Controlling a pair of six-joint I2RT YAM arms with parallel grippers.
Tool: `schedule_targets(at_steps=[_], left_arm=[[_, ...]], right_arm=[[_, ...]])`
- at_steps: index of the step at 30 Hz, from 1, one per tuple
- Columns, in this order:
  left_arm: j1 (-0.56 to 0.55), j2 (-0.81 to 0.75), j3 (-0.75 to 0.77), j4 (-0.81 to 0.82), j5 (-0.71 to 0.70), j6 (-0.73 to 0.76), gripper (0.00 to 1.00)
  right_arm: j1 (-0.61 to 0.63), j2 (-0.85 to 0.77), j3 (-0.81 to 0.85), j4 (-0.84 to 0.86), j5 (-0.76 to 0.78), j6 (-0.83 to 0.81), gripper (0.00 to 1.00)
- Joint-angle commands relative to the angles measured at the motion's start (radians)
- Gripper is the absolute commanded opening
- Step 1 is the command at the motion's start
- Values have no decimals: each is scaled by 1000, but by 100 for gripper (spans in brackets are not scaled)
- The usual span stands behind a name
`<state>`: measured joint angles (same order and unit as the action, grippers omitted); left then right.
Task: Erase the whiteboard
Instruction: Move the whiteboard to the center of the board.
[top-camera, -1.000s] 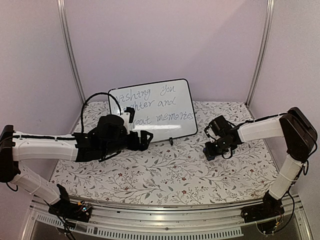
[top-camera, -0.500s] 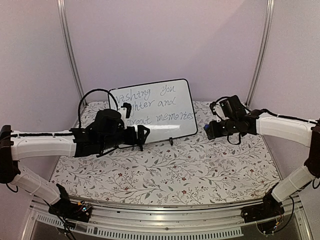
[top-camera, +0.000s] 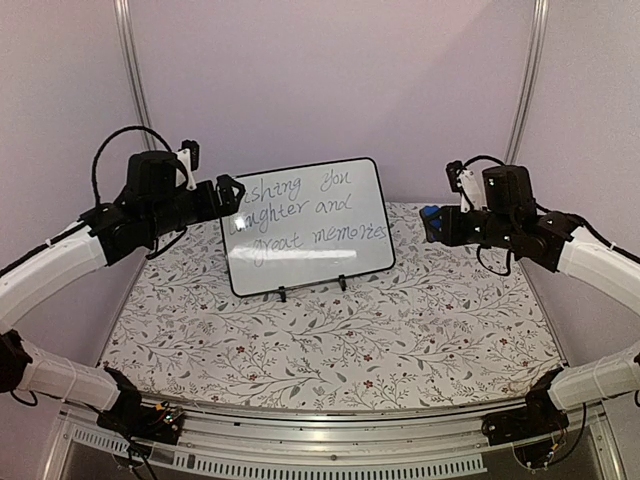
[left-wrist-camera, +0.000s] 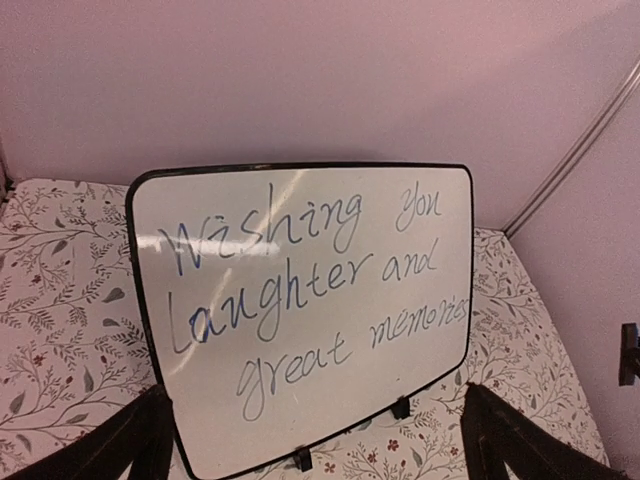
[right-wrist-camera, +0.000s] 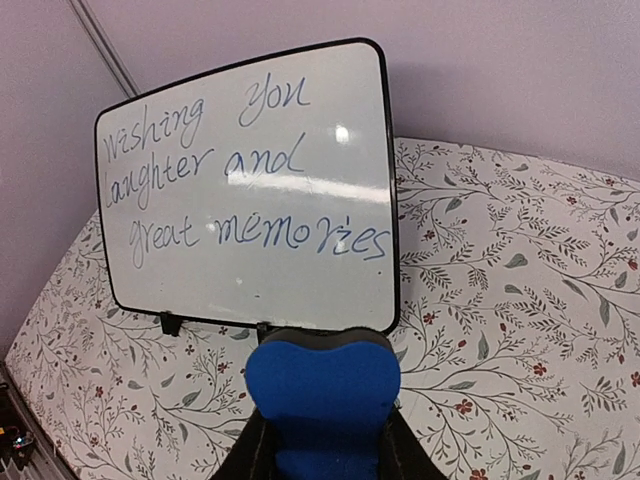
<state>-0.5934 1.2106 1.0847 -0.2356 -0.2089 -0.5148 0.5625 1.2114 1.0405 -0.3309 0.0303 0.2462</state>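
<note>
Toward the table's (top-camera: 420, 340) back edge, whiteboard (top-camera: 305, 225) stands on its feet, all three lines of writing intact; nothing wiped yet. Right gripper (top-camera: 432, 224) pinches blue eraser (right-wrist-camera: 322, 385), apart from board. Left gripper (top-camera: 228, 192) fingers spread, empty, near board's left rim.

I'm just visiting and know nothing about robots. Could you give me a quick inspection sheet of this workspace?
Surface: floral tablecloth, lying flat.
Job's things: whiteboard propped on small feet, cursive writing not yet erased; blue eraser in the right pincer.
Clutter: nothing seen.
Pincers: left pincer open, empty, raised near the board's left side; right pincer shut on the eraser, right of the board, apart from it.
Cables: black cable looping above the left arm.
Surroundings: lilac walls, metal corner posts.
</note>
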Motion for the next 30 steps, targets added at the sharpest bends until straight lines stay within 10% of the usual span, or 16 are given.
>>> schedule_targets(at_steps=[1,12,30], left_arm=[[56,-10,6,-75,41,34,100],[84,37,-153,16,53,-137,100],[-228,567,-35,-25,-232,-340,99]], right_arm=[[-1,-62,-32,91,-90,0,18],[-2,-108,-42,154,-165,-36,16],[-1,-109,-28,122,-150,-39,16]])
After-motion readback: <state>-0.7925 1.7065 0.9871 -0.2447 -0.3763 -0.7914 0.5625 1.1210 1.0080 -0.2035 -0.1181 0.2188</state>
